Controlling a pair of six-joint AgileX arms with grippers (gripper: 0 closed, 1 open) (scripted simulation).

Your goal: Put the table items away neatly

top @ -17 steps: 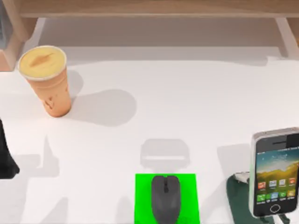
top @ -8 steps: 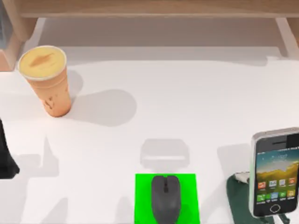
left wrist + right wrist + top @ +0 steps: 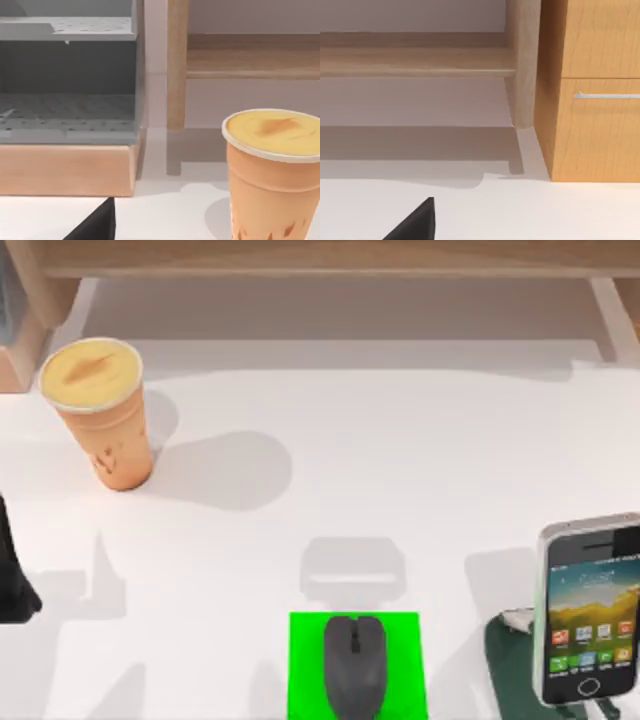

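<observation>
Mouse (image 3: pixel 354 665) padded, smartphone (image 3: pixel 590 610) docked — cup (image 3: pixel 100 412) at 10 o'clock remains; left gripper (image 3: pixel 12 580) nearby must reach it, grip state unclear.

Left arm (image 3: pixel 12 575): a matte black, angular segment with no visible cables, screws or markings, at the table's left edge below the cup (image 3: pixel 100 410). Both wrist views show a plain black, wedge-shaped gripper part tapering to a point (image 3: pixel 95 225) (image 3: pixel 415 222).
</observation>
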